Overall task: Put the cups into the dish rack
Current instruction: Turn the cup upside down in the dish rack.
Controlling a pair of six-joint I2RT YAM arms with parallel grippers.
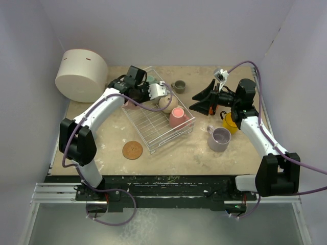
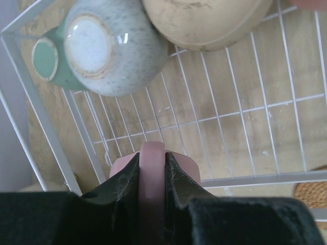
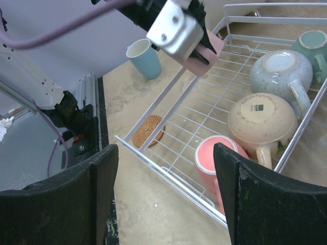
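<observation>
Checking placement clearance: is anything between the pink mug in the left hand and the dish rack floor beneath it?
Nothing visible. The left hand holds the pink mug over bare grid of the dish rack. The speckled mug, beige mug and teal mug sit further along.

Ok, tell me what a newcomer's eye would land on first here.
First, the left gripper clamped on a pink mug at the left edge of the white dish rack. Next, four mugs lining the rack's right side: teal mug, speckled mug, beige mug, coral mug. Also the big white container in the far left corner, and a lilac mug outside the rack, to its right.
</observation>
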